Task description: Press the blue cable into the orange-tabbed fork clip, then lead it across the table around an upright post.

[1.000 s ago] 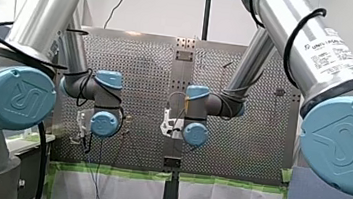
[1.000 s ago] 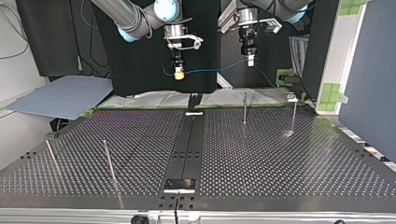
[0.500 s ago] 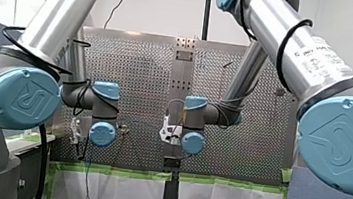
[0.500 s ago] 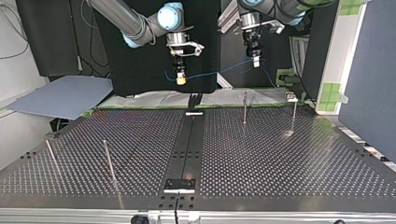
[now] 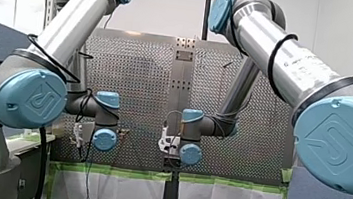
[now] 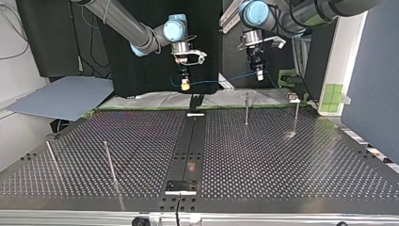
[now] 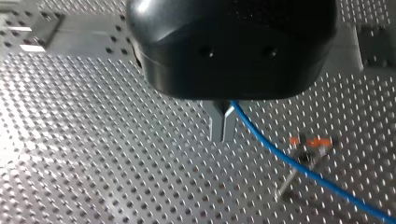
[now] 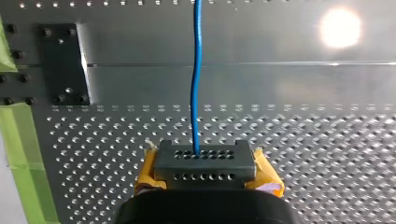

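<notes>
**Left gripper** (image 7: 222, 125): black body. Its metal fingers (image 7: 216, 122) are pressed together on the blue cable (image 7: 289, 161). It hangs clear above the perforated surface (image 7: 93, 154).

**Right gripper** (image 8: 204, 161): yellow pads (image 8: 266, 175), closed on the same cable. The cable leaves it straight ahead, over a black centre strip (image 8: 63, 63).

**Blue cable**: one length, strung in the air between the two grippers. In the top view it sags slightly above the far edge of the surface. It does not touch the surface along this span.

**Orange-tabbed fork clip** (image 7: 310, 141): stands on a thin stem, beside and below the left gripper. In the left wrist view the cable crosses in front of it. The cable appears not to be seated in the fork, though the blur leaves this uncertain.

**Upright posts** (image 6: 246, 109): thin rods standing on the surface. Some are at the top view's right near the far edge, and two are at its left, nearer the camera. The cable touches none of them.
</notes>
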`<act>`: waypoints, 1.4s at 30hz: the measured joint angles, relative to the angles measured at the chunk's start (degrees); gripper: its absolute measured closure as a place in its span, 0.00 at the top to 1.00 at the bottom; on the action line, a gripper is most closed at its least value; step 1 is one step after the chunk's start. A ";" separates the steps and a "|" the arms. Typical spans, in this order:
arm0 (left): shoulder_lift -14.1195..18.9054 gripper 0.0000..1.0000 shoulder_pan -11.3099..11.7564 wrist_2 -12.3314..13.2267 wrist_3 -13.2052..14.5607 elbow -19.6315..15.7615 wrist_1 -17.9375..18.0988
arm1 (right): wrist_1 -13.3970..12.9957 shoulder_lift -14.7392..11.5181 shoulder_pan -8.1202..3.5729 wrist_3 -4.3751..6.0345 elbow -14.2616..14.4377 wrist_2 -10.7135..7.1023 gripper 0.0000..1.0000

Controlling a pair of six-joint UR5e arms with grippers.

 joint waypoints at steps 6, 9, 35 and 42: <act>-3.21 0.00 3.21 2.02 1.86 1.99 -0.66 | 2.01 3.51 -0.36 0.11 -3.48 -0.12 0.00; -4.87 0.00 4.86 3.51 2.15 2.24 -1.15 | 3.53 5.16 -0.81 -0.02 -5.12 -0.09 0.00; -14.90 0.00 7.10 17.23 1.79 9.70 -9.70 | 11.53 8.05 -1.58 -4.44 -11.18 -6.80 0.00; -14.92 0.00 7.66 17.70 -0.37 11.75 -13.34 | 11.40 8.14 -1.99 -4.64 -11.19 -7.57 0.00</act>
